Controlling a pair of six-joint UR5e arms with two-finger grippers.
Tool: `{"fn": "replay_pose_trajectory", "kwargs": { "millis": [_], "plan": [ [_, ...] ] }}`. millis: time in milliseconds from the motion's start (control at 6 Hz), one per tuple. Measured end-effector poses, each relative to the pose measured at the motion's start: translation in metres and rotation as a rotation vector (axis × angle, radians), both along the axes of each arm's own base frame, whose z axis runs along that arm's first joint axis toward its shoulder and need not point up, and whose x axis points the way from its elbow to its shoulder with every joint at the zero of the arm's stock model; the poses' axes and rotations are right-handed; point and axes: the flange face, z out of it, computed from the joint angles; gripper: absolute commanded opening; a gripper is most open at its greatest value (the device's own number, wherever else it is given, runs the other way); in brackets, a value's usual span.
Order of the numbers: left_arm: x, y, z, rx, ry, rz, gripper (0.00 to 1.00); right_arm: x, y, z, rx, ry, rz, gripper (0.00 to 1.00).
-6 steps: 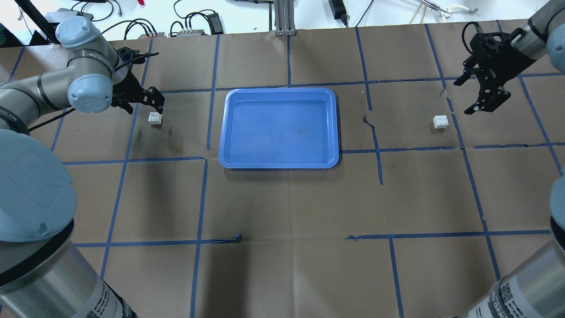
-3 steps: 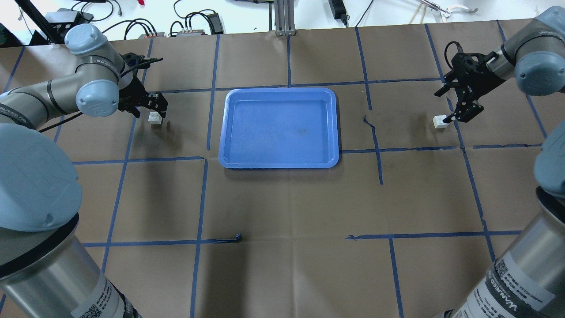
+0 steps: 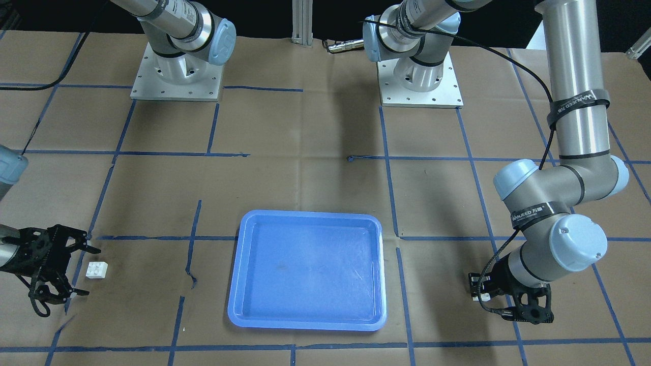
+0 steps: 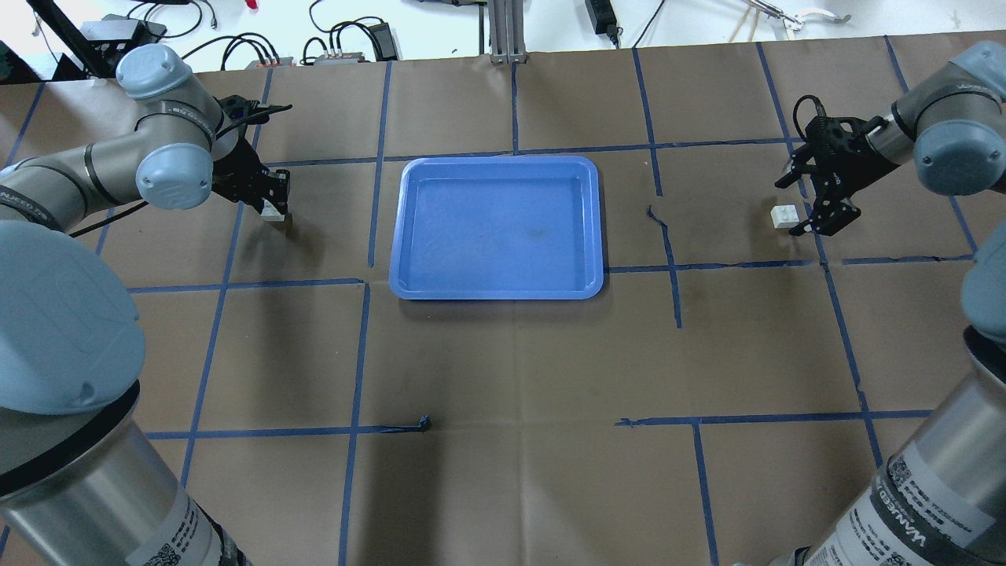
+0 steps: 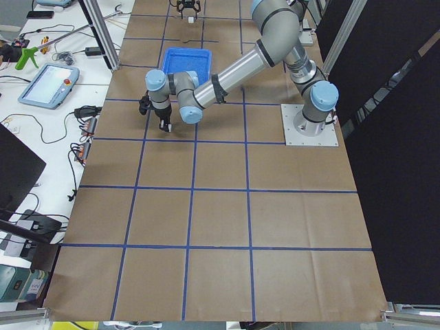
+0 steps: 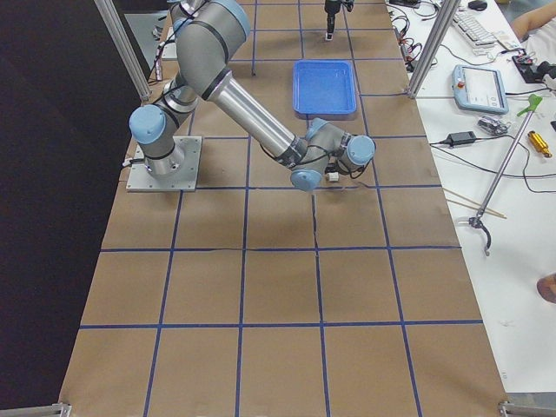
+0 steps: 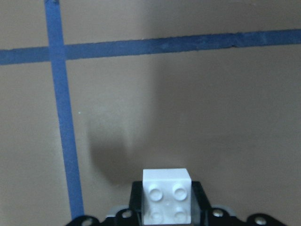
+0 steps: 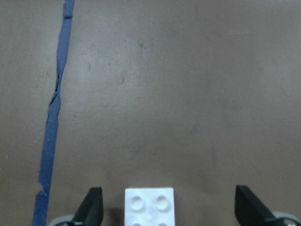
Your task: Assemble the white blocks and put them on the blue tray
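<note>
One camera looks down from behind the robot's shoulders, another faces it from across the table, one sights along from each end, all four sharing the blue tray, and both wrist cameras peer down from close up.

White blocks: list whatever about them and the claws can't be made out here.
- Left wrist view: bottom edge cuts the left white block; whether it's off the paper is unclear.
- Overhead view: the left claw covers most of that block.
- Right wrist view: bottom edge cuts the right white block and the open right claw.
- Side views: both blocks too small.
</note>
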Motion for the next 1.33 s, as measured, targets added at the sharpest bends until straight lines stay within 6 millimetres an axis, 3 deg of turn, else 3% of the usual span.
{"fn": "replay_pose_trajectory", "kwargs": {
  "millis": [167,333,667,833,1000,1333],
  "plan": [
    [-0.005,0.002,0.014,-0.012,-0.004,-0.019,0.08,-0.008,0.005,-0.002,0.007,-0.004,-0.015,0.96],
    [-0.026,0.006,0.034,-0.025,-0.010,-0.041,0.08,-0.010,0.008,-0.003,0.013,-0.008,-0.021,0.89],
    [-0.114,0.019,0.077,-0.048,-0.013,-0.040,0.08,-0.009,0.011,-0.003,0.018,-0.012,-0.023,0.63],
    [-0.175,0.028,0.092,-0.066,-0.015,-0.041,0.08,-0.009,0.011,-0.002,0.016,-0.011,-0.022,0.51],
    [-0.230,0.042,0.098,-0.077,-0.018,-0.082,0.08,-0.009,0.011,0.000,0.009,-0.007,-0.021,0.41],
    [-0.311,0.083,0.104,-0.062,-0.023,-0.356,0.02,-0.007,0.010,0.011,-0.011,0.003,-0.017,0.31]
  ]
}}
